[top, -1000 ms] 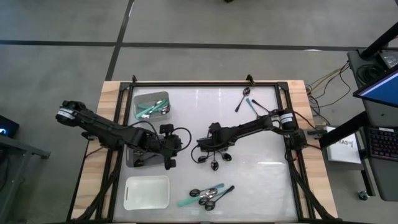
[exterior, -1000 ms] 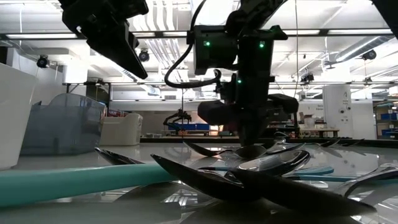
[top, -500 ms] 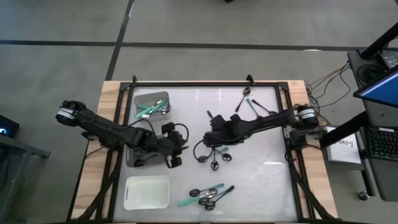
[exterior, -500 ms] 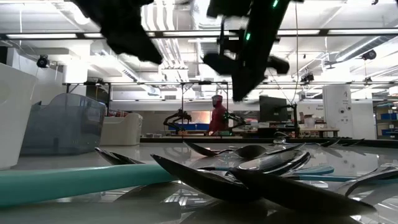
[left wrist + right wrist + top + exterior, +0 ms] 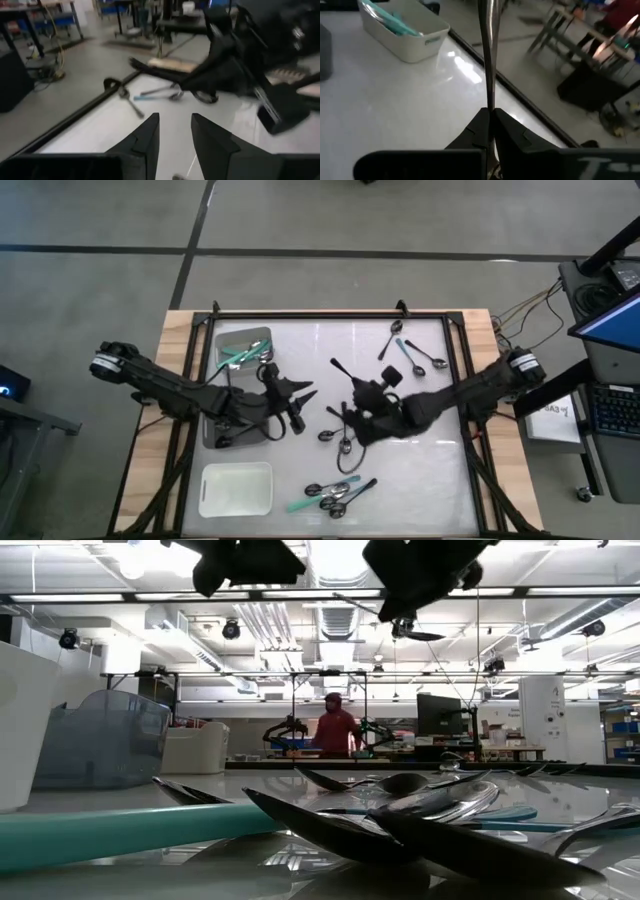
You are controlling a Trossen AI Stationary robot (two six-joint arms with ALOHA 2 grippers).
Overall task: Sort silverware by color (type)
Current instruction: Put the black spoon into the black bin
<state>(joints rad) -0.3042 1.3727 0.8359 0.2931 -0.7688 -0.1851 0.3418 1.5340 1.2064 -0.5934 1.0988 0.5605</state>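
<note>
We find one tray (image 5: 244,350) at the table's (image 5: 300,470) far left corner, with spoons (image 5: 238,357) lying in it. A second tray (image 5: 236,489) sits at the near left corner. Between these two lies a third tray (image 5: 212,438), mostly under the left arm. The left gripper (image 5: 298,408) hangs just right of it, above the table's middle. The right gripper (image 5: 352,392) is right of that, raised, with a spoon (image 5: 342,370) in its fingers pointing toward the far edge. Below it two spoons (image 5: 340,440) lie on the table. A cluster of spoons (image 5: 333,495) lies by the near edge. Another group (image 5: 412,350) lies at the far right.
</note>
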